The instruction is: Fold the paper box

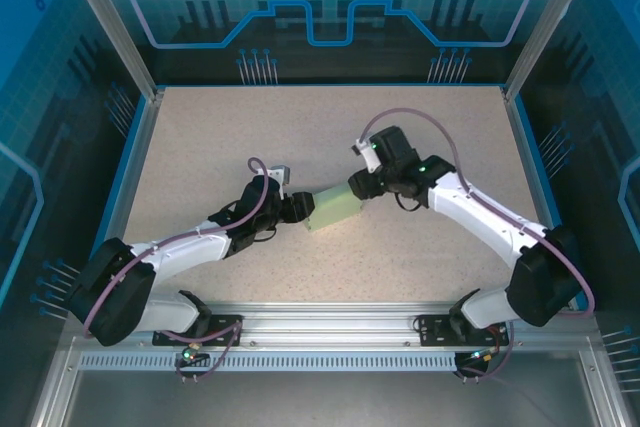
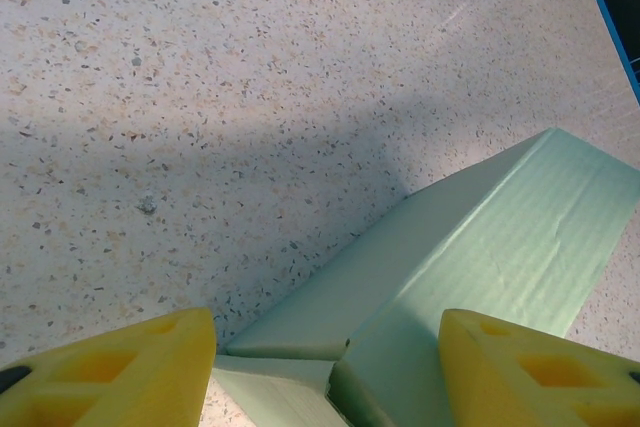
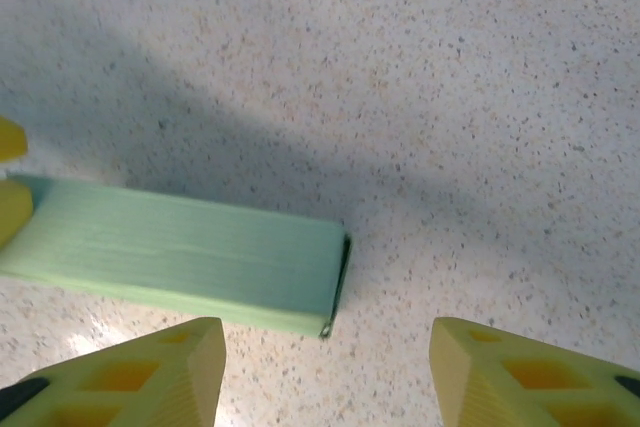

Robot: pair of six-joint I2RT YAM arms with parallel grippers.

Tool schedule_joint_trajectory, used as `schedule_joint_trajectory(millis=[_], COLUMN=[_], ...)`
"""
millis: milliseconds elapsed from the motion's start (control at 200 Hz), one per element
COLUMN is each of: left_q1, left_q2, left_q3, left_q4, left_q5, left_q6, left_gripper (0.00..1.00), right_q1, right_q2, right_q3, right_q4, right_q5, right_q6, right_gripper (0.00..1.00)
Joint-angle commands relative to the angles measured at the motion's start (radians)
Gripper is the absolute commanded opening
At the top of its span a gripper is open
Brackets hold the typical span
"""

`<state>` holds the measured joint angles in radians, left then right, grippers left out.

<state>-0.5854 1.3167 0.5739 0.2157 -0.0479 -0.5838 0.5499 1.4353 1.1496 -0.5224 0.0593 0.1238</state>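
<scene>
Overhead view of two robot arms meeting at the middle of a speckled counter (image 1: 200,137). Between them lies the paper box (image 1: 335,209), a small, flat, pale green carton, angled so that its left end sits nearer and its right end farther.

The left end effector (image 1: 297,209) is at the box's left end. In its wrist view the yellow fingers (image 2: 120,372) stand wide apart with the end of the box (image 2: 480,247) and a loose flap between them. Whether they are pressing on the card cannot be told.

The right end effector (image 1: 360,187) is just beside the box's right end. In its wrist view the jaws are wide apart over bare counter and hold nothing. The closed end of the box (image 3: 180,252) lies just ahead and to the left of the gap.

The box looks very light and hollow, made of thin card that would dent or crease under a hard squeeze and slide easily on the smooth counter. It is probably best held gently across its narrow width, near a short end, with the other end steadied.
</scene>
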Motion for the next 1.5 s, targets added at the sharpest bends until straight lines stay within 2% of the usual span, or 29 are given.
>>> schedule_joint_trajectory(millis=[0, 155, 345, 625, 926, 1186, 1326, 1496], left_q1=[-0.006, -0.012, -0.015, -0.017, -0.016, -0.030, -0.039, -0.054], left_q2=[0.010, 0.009, 0.018, 0.026, -0.016, -0.085, -0.099, -0.064], left_q3=[-0.023, -0.017, -0.015, -0.003, 0.023, -0.004, -0.020, -0.017], left_q4=[-0.074, -0.081, -0.072, -0.054, -0.040, -0.072, -0.083, -0.065], left_q5=[-0.028, -0.034, -0.033, -0.030, -0.016, 0.013, 0.011, 0.034], left_q6=[0.036, 0.036, 0.027, 0.025, 0.004, -0.032, -0.050, -0.061], left_gripper=[0.61, 0.61, 0.62, 0.62, 0.69, 0.70, 0.67, 0.60], right_q1=[-0.077, -0.136, -0.163, -0.189, -0.186, -0.177, -0.173, -0.171], right_q2=[0.061, 0.149, 0.212, 0.209, 0.187, 0.186, 0.183, 0.177], right_q3=[0.032, 0.043, 0.016, -0.104, -0.167, -0.155, -0.155, -0.157], right_q4=[0.037, 0.074, 0.097, 0.147, 0.201, 0.202, 0.201, 0.197], right_q5=[-0.238, -0.359, -0.402, -0.417, -0.412, -0.406, -0.399, -0.388], right_q6=[0.012, 0.025, 0.030, 0.051, 0.082, 0.082, 0.083, 0.080], right_gripper=[0.58, 0.58, 0.56, 0.41, 0.41, 0.42, 0.43, 0.44])
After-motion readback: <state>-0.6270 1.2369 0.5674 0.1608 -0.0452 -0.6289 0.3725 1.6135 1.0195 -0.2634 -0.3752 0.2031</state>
